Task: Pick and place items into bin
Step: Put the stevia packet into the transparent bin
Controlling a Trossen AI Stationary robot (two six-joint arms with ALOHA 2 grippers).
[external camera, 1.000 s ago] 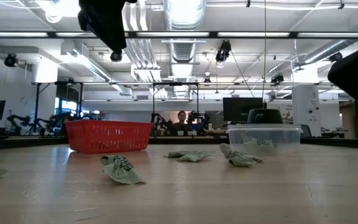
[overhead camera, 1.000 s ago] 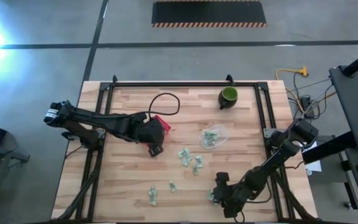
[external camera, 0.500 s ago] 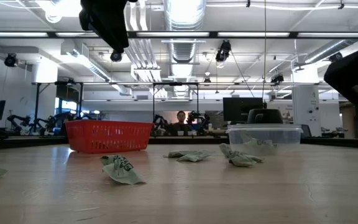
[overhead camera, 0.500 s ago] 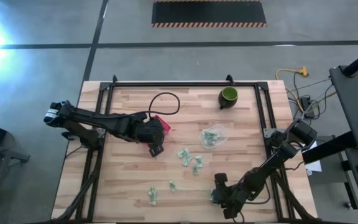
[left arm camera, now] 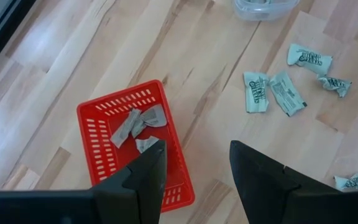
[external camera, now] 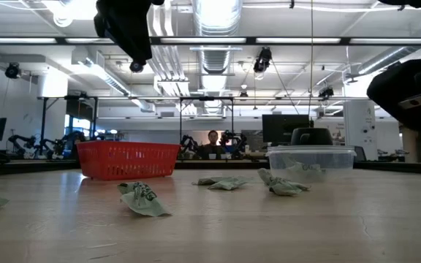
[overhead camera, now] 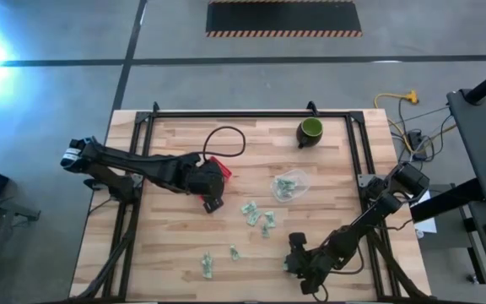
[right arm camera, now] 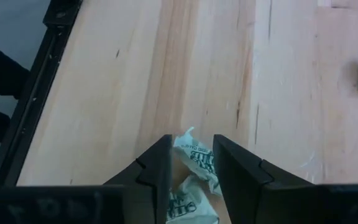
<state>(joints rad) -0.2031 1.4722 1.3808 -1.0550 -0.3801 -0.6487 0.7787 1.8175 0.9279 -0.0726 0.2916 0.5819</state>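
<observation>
at the near edge of the table [overhead camera: 167, 245], the right gripper [right arm camera: 191, 163] sits low over a crinkly wrapper [right arm camera: 194, 180], which lies between its two dark fingers [right arm camera: 156, 168]; the fingers are only slightly apart and close on either side of it, but whether they press it i cannot tell. two more wrappers [overhead camera: 207, 267] lie near that edge toward the left side. farther in, a loose cluster of wrappers [overhead camera: 258, 216] is spread around the middle of the table, and just beyond it a clear tub [overhead camera: 290, 186] holds a few more. beside the middle, the left gripper [left arm camera: 194, 163] hangs above the table with its fingers apart and empty, right by the red basket [left arm camera: 104, 134], which has three wrappers in it [left arm camera: 138, 124]. at the far edge stands a green cup [overhead camera: 310, 130]. beyond the table, a person [external camera: 213, 139] is seated in the room.
</observation>
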